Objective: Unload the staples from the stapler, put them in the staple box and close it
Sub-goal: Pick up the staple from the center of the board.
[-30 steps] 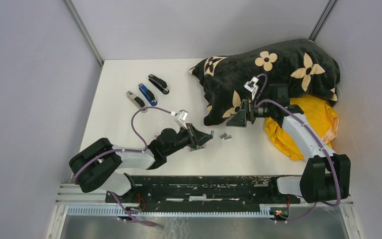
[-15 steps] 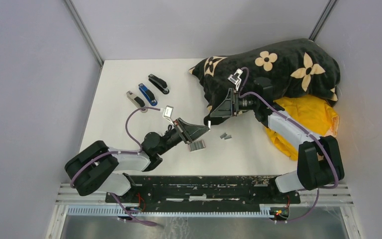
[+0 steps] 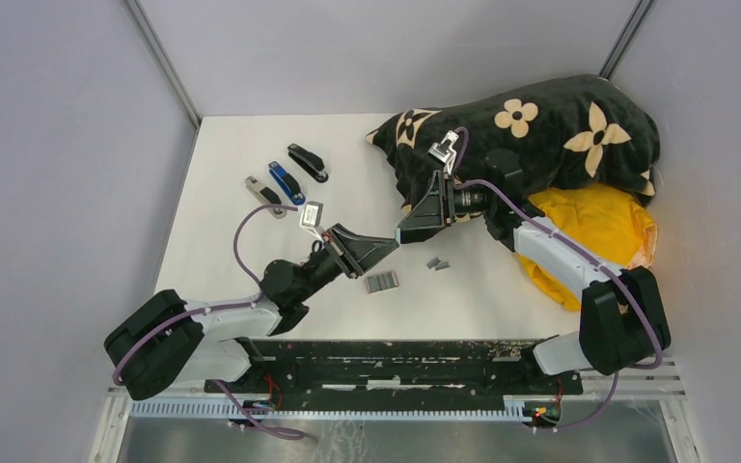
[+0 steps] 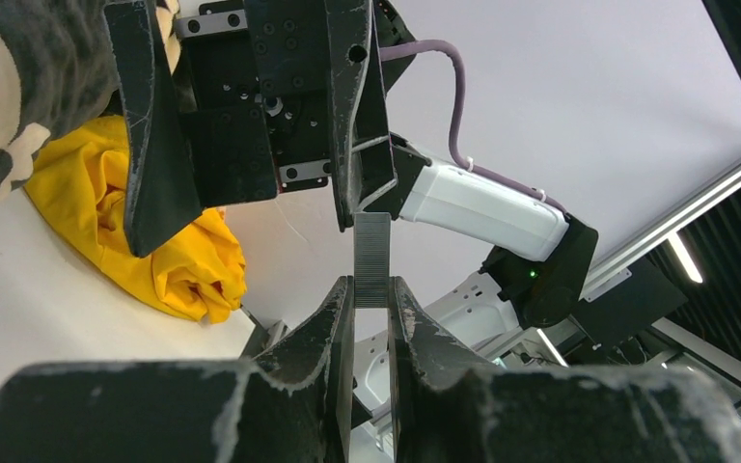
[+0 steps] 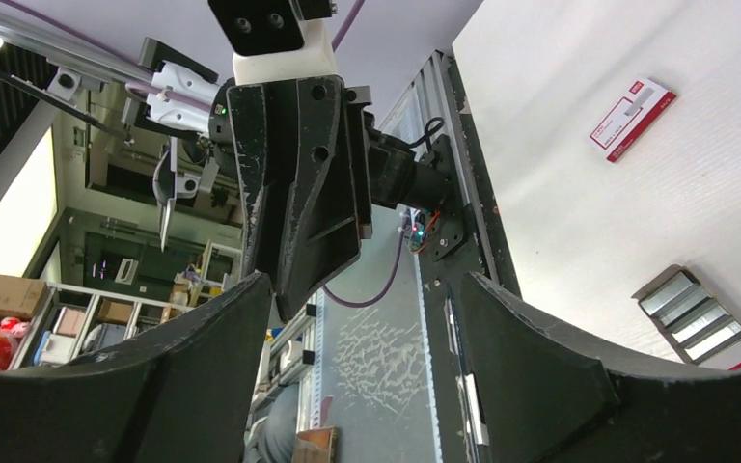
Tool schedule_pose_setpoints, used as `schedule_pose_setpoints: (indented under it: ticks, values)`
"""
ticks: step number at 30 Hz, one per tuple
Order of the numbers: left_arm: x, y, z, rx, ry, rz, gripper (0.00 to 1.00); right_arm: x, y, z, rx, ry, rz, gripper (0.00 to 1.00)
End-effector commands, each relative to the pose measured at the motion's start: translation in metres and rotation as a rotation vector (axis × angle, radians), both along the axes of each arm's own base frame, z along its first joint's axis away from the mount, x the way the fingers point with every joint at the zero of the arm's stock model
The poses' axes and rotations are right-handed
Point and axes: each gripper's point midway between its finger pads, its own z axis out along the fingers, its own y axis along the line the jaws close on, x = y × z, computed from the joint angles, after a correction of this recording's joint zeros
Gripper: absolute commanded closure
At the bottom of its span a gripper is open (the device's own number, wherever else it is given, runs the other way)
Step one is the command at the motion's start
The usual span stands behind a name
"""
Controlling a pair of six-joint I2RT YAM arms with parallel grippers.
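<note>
My left gripper (image 4: 371, 282) is shut on a grey staple strip (image 4: 371, 258) and holds it upright in the air; in the top view this gripper (image 3: 392, 244) sits above the table's middle. My right gripper (image 5: 362, 289) is open and empty, and it faces the left gripper (image 5: 299, 193) closely. In the top view the right gripper (image 3: 405, 234) almost meets the left one. In the left wrist view the strip's top end is at one of the right gripper's fingers (image 4: 357, 106). Two loose staple strips (image 3: 437, 262) lie on the table. Three staplers (image 3: 287, 181) lie at the back left.
An open tray of staple strips (image 3: 381, 281) lies on the table below the grippers and also shows in the right wrist view (image 5: 699, 313). A red-and-white box (image 5: 632, 118) lies nearby. A black flowered blanket (image 3: 531, 135) and a yellow cloth (image 3: 608, 231) fill the back right.
My left gripper rose from the tray and swung up and left with a strip. My right gripper moved left off the blanket to meet it.
</note>
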Motion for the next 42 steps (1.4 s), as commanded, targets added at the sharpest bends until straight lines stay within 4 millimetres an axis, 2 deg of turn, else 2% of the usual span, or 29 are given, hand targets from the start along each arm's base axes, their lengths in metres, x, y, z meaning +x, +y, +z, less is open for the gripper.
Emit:
schedule_pose_setpoints:
  ticks: [1,8,12,21,25,30,36,40,42]
  values:
    - [0.001,0.004,0.003,-0.012,0.002,0.016,0.83,-0.007,0.0,0.046,0.064,-0.134,0.027,0.23]
    - [0.001,0.005,0.0,-0.005,0.007,0.016,0.83,-0.001,-0.001,0.057,0.047,-0.148,-0.005,0.26]
    - [0.003,0.005,-0.001,-0.005,0.011,0.023,0.83,-0.011,-0.001,0.062,0.063,-0.163,0.027,0.26]
    - [0.0,0.006,0.003,-0.014,0.004,0.015,0.83,-0.022,0.003,0.046,0.01,-0.171,0.05,0.3]
    - [0.001,0.005,0.001,-0.01,0.006,0.016,0.83,-0.026,0.006,0.045,0.011,-0.171,0.064,0.37]
    - [0.002,0.004,-0.001,-0.008,0.011,0.014,0.83,-0.028,0.006,0.047,0.014,-0.18,0.069,0.53]
    - [0.002,0.003,-0.002,-0.004,0.012,0.012,0.83,-0.027,0.006,0.047,0.013,-0.177,0.068,0.64]
    - [0.002,0.003,-0.003,-0.002,0.014,0.011,0.82,-0.028,0.006,0.049,0.015,-0.184,0.066,0.78]
    - [0.002,0.003,-0.005,0.002,0.016,0.012,0.8,-0.027,0.006,0.047,0.012,-0.184,0.064,0.81]
